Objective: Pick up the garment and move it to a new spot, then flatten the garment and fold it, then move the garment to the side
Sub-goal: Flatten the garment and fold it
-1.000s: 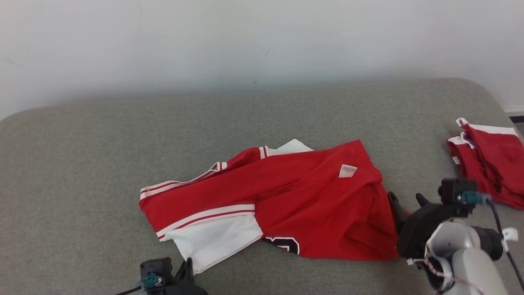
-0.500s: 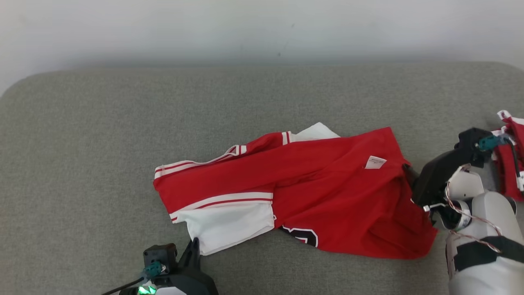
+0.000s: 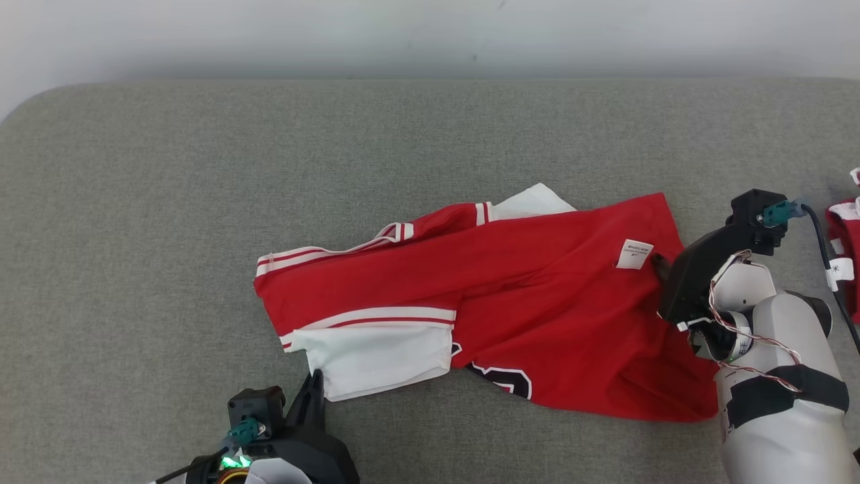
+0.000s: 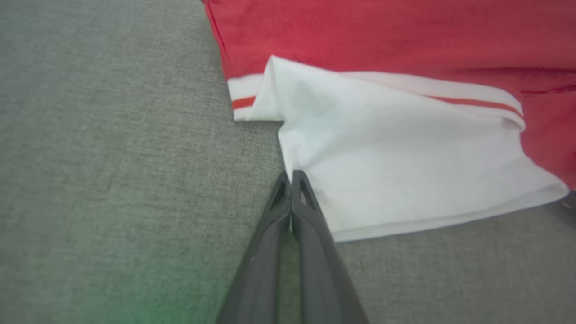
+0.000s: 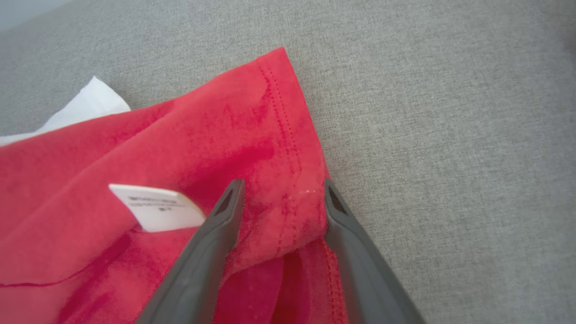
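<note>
**Desk:** Where is the garment lying?

**Photographer:** The red and white garment (image 3: 510, 316) is lying rumpled on the grey upholstered surface (image 3: 201, 168), from the middle toward the right. Its long axis is running left to right, with the white sleeve at the near left and the red hem at the right.

**Desk:** Which arm is working it?

**Photographer:** The right gripper (image 5: 281, 185) is sitting at the right end. Its jaws are standing apart and straddling the stitched hem, just right of the white label (image 3: 635, 254). Cloth is lying between them, unpinched.

**Desk:** And the other?

**Photographer:** The left gripper (image 4: 291, 174) is resting at the near left, jaws pressed together. Its tips are pinching the sleeve's edge between them.

**Desk:** What is the next move turning on?

**Photographer:** I am judging that the right arm, being nearer the hem, is needing only to close. The whole length is stretching away to its left, so any lift would be dragging that length behind.
</note>
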You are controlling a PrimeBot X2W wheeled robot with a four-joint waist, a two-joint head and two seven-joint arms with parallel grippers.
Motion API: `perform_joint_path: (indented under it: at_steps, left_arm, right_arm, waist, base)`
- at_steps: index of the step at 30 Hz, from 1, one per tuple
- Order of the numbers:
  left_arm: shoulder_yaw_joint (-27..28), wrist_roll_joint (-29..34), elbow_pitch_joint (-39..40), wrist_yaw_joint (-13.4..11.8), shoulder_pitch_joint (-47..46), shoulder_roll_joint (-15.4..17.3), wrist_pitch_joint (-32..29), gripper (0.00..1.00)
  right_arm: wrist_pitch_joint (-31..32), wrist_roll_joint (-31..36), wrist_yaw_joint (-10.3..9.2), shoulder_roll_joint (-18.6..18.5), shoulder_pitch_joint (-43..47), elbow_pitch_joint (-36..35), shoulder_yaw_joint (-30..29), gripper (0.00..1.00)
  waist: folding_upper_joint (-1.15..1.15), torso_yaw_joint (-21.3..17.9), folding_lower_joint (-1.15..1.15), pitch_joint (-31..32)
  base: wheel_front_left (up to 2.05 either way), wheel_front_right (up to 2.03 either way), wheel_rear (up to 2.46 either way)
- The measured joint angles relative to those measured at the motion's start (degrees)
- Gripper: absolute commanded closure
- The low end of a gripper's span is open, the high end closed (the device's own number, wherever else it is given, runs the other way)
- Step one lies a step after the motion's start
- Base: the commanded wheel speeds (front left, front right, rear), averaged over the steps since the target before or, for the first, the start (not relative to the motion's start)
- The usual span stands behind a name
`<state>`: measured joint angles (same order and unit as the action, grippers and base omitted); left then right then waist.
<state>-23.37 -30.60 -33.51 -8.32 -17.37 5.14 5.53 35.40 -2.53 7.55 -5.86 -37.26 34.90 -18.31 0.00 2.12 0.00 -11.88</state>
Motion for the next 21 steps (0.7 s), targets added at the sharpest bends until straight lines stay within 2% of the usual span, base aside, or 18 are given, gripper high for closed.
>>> perform_joint_path:
  at_steps: [2,3,4,5,6,7,9,12,15,17,21]
  left_arm:
    - [0.0,-0.04,0.13,-0.21,0.0,0.25,0.0,1.0]
    - [0.0,-0.09,0.2,-0.25,0.0,0.32,0.0,1.0]
    - [0.0,-0.16,0.3,-0.33,0.01,0.49,0.0,1.0]
    - [-0.02,-0.16,0.33,-0.34,0.01,0.56,-0.01,1.0]
    - [-0.05,-0.19,0.37,-0.42,0.01,0.59,-0.02,1.0]
    - [-0.09,-0.23,0.45,-0.43,0.01,0.63,-0.05,1.0]
    - [-0.03,-0.26,0.73,-0.54,0.01,0.69,0.24,1.0]
    - [0.9,-0.43,1.81,-0.76,-0.01,0.93,2.67,1.0]
    - [4.86,-3.46,4.39,-0.25,-0.24,0.77,6.58,1.0]
    - [8.06,-6.89,7.49,1.51,-0.99,0.23,8.02,1.0]
    - [12.05,-12.7,14.11,6.95,-3.07,-0.73,8.87,1.0]
  right_arm:
    - [-0.19,0.11,0.0,0.02,-0.12,0.08,0.16,0.35]
    - [-0.27,0.11,0.0,0.02,-0.12,0.21,0.23,0.34]
    - [-0.65,0.11,0.0,-0.02,-0.12,0.44,0.23,0.51]
    - [-0.67,0.12,0.0,-0.02,-0.13,0.57,0.22,0.62]
    - [-0.73,0.11,0.0,-0.01,-0.15,0.73,0.13,0.67]
    - [-0.94,0.11,0.0,-0.02,-0.15,0.87,0.08,0.67]
    - [-2.87,0.33,0.0,-0.09,-0.37,0.7,0.22,1.0]
    - [-5.41,0.56,0.0,-0.18,-1.27,0.52,0.57,1.0]
    - [-8.55,-0.04,0.0,-0.4,-1.96,-0.34,1.33,1.0]
    - [-10.32,-1.65,0.0,-0.36,-2.54,-1.42,2.27,1.0]
    - [-13.44,-5.57,0.0,-0.46,-2.88,-4.76,4.67,1.0]
  waist:
    - [0.0,-0.27,0.0,0.02]
    - [0.0,-0.39,0.0,0.03]
    - [0.0,-0.61,0.0,0.07]
    - [0.0,-0.69,0.0,0.06]
    - [0.0,-0.75,0.0,0.04]
    - [0.0,-0.77,0.0,0.02]
    - [0.0,-0.85,0.0,-0.07]
    - [0.01,-1.02,0.0,0.02]
    - [0.01,-1.03,0.0,0.48]
    - [0.01,-1.06,0.0,0.97]
    - [0.0,-1.33,0.0,2.22]
  base:
    - [0.0,0.0,0.0]
    - [0.0,0.0,0.0]
    - [0.0,0.0,0.0]
    - [0.0,0.0,0.0]
    - [0.0,0.0,0.0]
    - [0.0,0.0,0.0]
    - [0.0,0.0,0.0]
    - [0.0,0.0,0.0]
    - [0.0,0.0,0.0]
    - [0.0,0.0,0.0]
    - [0.0,0.0,0.0]
